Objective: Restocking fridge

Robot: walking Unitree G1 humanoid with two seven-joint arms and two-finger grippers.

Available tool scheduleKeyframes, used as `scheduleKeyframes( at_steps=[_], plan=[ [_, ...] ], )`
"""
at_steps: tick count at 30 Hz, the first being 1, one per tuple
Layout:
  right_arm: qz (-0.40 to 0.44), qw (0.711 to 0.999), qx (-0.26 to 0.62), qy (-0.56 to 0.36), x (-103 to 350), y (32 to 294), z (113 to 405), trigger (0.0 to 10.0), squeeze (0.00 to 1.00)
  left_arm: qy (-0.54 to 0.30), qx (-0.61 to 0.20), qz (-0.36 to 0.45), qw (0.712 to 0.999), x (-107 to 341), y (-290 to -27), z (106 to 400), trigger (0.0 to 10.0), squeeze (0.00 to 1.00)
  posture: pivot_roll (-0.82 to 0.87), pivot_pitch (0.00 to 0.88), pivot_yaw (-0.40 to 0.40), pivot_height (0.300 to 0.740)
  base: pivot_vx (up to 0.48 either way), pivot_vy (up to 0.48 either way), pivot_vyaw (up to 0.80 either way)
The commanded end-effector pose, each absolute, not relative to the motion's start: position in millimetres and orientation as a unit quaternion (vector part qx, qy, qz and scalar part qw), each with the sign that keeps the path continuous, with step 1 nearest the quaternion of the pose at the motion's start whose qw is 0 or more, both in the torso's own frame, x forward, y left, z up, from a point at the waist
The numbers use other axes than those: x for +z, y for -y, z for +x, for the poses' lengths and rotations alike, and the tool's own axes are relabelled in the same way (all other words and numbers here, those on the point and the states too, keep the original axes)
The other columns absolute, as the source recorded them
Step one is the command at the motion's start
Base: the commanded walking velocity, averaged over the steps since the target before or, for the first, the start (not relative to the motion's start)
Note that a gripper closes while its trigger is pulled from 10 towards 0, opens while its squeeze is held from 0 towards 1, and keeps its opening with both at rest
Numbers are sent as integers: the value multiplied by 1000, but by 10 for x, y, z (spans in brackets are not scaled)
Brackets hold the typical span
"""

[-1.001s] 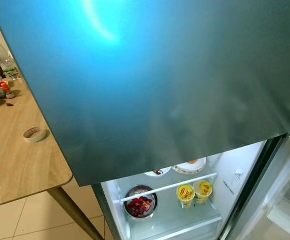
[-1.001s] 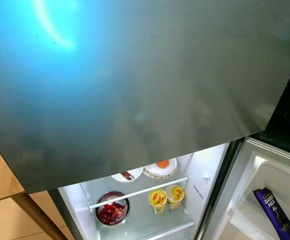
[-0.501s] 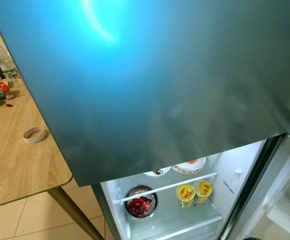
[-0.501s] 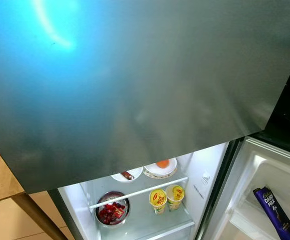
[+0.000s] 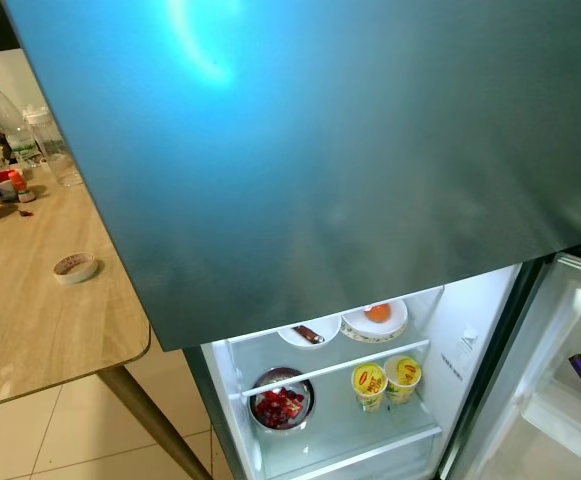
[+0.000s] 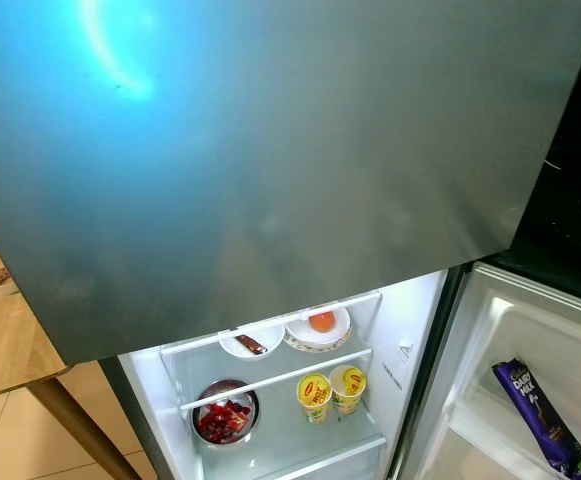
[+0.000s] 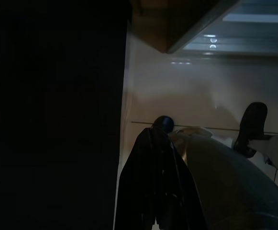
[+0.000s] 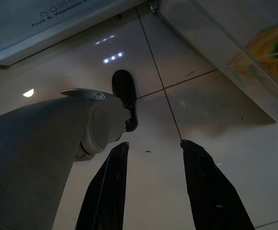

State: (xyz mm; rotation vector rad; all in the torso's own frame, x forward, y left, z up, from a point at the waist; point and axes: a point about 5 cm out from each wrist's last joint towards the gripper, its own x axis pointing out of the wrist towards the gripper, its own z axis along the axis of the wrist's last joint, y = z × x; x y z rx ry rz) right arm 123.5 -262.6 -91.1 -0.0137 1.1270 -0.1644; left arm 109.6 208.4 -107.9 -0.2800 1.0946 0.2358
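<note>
- Already the fridge (image 6: 410, 330) stands open, holding cups (image 6: 330, 390), a berry bowl (image 6: 224, 418) and plates (image 6: 315, 330).
- Chocolate (image 6: 530, 410) sits in the door.
- Right gripper (image 8: 153, 187) hangs wide and empty; left gripper (image 7: 160, 191) looks closed, idle.
- Judging so, any further stock remains unfetched.

The view has pulled back, baring more of the fridge's upper shelf (image 5: 370, 350).
</note>
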Motion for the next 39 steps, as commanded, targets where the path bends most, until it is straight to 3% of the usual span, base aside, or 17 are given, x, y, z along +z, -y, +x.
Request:
scheduleKeyframes(
  at_steps=[1, 18, 39],
  plan=[
    [-13, 842, -74, -533, -896, 2643, 1265, 10000, 0, -519, 118, -137, 835, -1087, -2078, 1074, 10000, 0, -90, 0, 0, 740, -300, 0, 0],
    [-2, 844, -67, -533, -928, 2526, 1281, 10000, 0, -513, 107, -132, 841, -1061, -2077, 1169, 10000, 0, -95, 0, 24, 740, -333, 0, 0],
    [-5, 844, -67, -533, -921, 2547, 1282, 10000, 0, -519, 99, -125, 840, -1069, -2058, 1154, 10000, 0, -98, 0, 23, 740, -480, 0, 0]
  ],
)
